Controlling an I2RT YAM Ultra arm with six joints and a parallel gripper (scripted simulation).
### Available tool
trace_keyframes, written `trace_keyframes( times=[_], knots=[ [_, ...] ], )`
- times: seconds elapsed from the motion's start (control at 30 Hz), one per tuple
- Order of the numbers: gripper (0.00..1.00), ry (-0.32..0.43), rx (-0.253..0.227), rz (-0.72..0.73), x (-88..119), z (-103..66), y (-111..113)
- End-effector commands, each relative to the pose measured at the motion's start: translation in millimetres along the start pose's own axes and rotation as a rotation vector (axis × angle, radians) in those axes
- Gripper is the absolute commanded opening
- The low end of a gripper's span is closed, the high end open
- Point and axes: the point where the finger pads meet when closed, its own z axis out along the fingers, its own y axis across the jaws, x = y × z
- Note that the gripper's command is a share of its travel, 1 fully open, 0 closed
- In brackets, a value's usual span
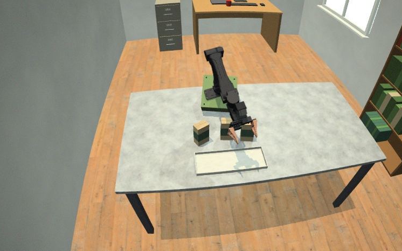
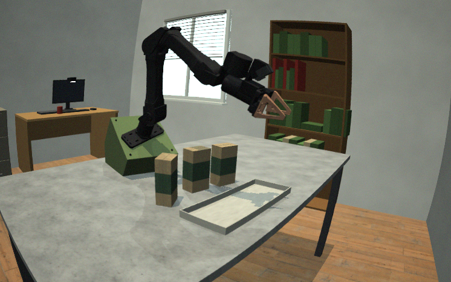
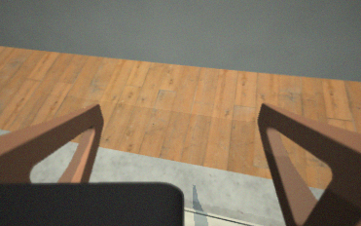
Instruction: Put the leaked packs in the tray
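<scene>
Three tan coffee packs with green bands stand upright in a row on the grey table: the left pack point(image 1: 201, 132) point(image 2: 165, 179), the middle pack point(image 1: 226, 128) point(image 2: 196, 169) and the right pack point(image 1: 247, 132) point(image 2: 223, 164). A shallow grey tray point(image 1: 230, 160) point(image 2: 236, 205) lies empty in front of them. My gripper point(image 1: 244, 132) point(image 2: 272, 106) point(image 3: 180, 112) is open and empty. It hangs high in the air above the right pack and the tray, tilted downward. The wrist view shows only the two fingers, the table's edge, a bit of the tray, the floor and the wall; no pack is in it.
The arm's green base block point(image 1: 219, 93) point(image 2: 136, 147) stands behind the packs. A bookshelf point(image 2: 308, 83) is off the table's far right side. A desk point(image 1: 235, 18) and a filing cabinet point(image 1: 168, 25) stand far behind.
</scene>
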Motion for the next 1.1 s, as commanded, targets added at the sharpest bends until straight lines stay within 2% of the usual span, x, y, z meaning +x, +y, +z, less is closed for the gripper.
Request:
trace_keyframes(
  times=[0.0,0.03,0.07,0.13,0.17,0.23,0.27,0.3,0.33,0.37,0.43,0.47,0.5,0.53,0.6,0.63,0.67,0.7,0.8,0.87,0.9,0.93,0.97,1.0,1.03,1.07],
  knots=[
    [1.0,0.076,0.054,0.105,-11,-14.5,-15],
    [1.0,0.076,0.054,0.105,-11,-14.5,-15],
    [1.0,0.122,0.086,0.158,-7,-22.8,-22],
    [1.0,0.122,0.086,0.158,-7,-22.8,-22],
    [1.0,0.19,0.121,0.181,9,-27.8,-37],
    [1.0,0.19,0.121,0.181,9,-27.8,-37],
    [1.0,0.226,0.109,0.185,24,-19.5,-35],
    [1.0,0.293,0.148,0.215,40,-27.1,-51],
    [1.0,0.293,0.148,0.215,40,-27.1,-51],
    [1.0,0.351,0.184,0.245,54,-35.5,-65],
    [1.0,0.359,0.189,0.249,56,-36.6,-66],
    [1.0,0.422,0.231,0.288,71,-47.8,-81],
    [1.0,0.422,0.231,0.288,71,-47.8,-81],
    [1.0,0.482,0.275,0.331,85,-60.5,-94],
    [1.0,0.482,0.275,0.331,85,-60.5,-94],
    [1.0,0.539,0.319,0.377,98,-74.3,-105],
    [1.0,0.539,0.319,0.377,98,-74.3,-105],
    [1.0,0.592,0.363,0.427,110,-88.9,-116],
    [1.0,0.592,0.363,0.427,110,-88.9,-116],
    [1.0,0.685,0.448,0.529,130,-118.7,-131],
    [1.0,0.686,0.449,0.531,130,-119.2,-131],
    [1.0,0.723,0.487,0.58,138,-132.9,-136],
    [1.0,0.726,0.491,0.585,138,-134.1,-136],
    [1.0,0.762,0.53,0.637,145,-148.3,-140],
    [1.0,0.762,0.531,0.638,145,-148.5,-140],
    [1.0,0.794,0.569,0.691,151,-162.3,-143]
  ],
)
